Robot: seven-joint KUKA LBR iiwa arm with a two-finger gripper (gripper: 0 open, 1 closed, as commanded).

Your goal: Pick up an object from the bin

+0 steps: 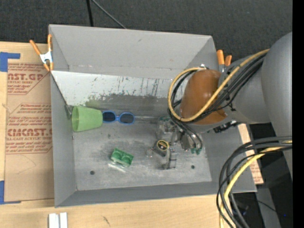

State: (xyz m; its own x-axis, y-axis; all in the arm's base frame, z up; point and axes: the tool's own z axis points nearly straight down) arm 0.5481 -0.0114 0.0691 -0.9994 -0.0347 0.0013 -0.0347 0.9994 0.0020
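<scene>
Grey bin (142, 177) holds green cup (87, 118), blue sunglasses (118, 117), green block (121, 157).

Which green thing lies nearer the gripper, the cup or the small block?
The small green block, mid-floor left of the gripper; the green cup lies farther off, by the left wall.

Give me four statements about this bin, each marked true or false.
1. The green cup lies on its side at the left of the bin. True.
2. The blue glasses lie just right of the cup. True.
3. The green block sits inside the cup. False: it lies on the floor, apart from the cup.
4. The claw hangs over the cup. False: it is in the bin's right half, away from the cup.
</scene>
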